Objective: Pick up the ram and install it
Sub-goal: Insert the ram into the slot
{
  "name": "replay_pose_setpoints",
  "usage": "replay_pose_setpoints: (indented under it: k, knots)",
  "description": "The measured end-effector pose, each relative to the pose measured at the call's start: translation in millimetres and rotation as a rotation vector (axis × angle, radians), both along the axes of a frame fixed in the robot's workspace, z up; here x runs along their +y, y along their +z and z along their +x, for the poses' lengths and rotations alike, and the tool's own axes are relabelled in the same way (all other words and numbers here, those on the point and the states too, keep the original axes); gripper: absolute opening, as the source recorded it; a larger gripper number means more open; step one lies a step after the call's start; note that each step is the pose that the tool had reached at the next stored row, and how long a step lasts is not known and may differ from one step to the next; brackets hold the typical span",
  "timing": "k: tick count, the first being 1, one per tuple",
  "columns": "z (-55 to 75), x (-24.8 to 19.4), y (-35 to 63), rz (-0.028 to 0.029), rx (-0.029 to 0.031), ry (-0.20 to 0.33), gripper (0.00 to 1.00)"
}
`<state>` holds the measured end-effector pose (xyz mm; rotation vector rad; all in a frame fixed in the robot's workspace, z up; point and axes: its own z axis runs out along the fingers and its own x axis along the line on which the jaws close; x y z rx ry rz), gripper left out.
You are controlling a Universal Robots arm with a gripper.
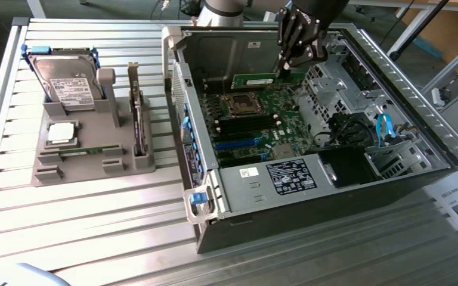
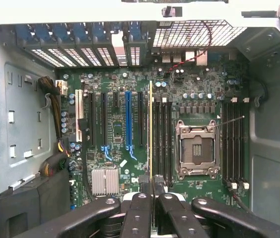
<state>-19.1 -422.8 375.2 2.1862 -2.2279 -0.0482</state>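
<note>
Closest to the wrist lens: black claw (image 2: 152, 192), fingers (image 2: 137, 213) drawn narrow and clamped on the ram (image 2: 151, 129). Seen edge-on there as a thin green-gold strip, lined up along the black memory slots (image 2: 164, 139), between the blue slot (image 2: 128, 119) and the empty socket (image 2: 197, 148). Cannot tell whether touching a slot or just clear of one. Near the fingers, beside the blue slot's end — a small silver heat sink (image 2: 104, 181).

From the exterior view: claw (image 1: 286, 68) reaching down into the open case (image 1: 229, 50), gripping the ram (image 1: 257, 78) with its long side level, over the motherboard (image 1: 253, 128). Hangs at 12 o'clock of the socket (image 1: 243, 106), near the case's back wall.

At 9 o'clock of the case, well apart on the slatted tabletop (image 1: 93, 238) — a grey rack (image 1: 78, 173). Holds a hard drive (image 1: 68, 83) upright at its 12 o'clock, a square silver CPU (image 1: 60, 132) lying flat at its 9 o'clock, and an expansion card (image 1: 138, 110) standing on edge at its 3 o'clock.

Inside the case, at 3 o'clock of the motherboard: a blue cable (image 1: 383, 128) looped among the drive bays. At 6 o'clock of the motherboard: a black label (image 1: 290, 177) on a grey panel.
</note>
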Motion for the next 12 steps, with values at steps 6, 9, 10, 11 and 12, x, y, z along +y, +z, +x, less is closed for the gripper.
replay_pose_setpoints:
  k: [6,9,10,11,12]
  knots:
    - [0.0,0.0,-2.6,0.0002,-0.0001,0.000,0.12]
    - [0.0,0.0,-7.0,-0.0002,0.0000,0.000,0.12]
    - [0.0,0.0,-9.7,-0.0001,0.0000,0.000,0.12]
    - [0.0,0.0,-11.0,-0.0001,0.0000,0.000,0.12]
    - [0.0,0.0,-12.3,-0.0002,0.0000,0.000,0.12]
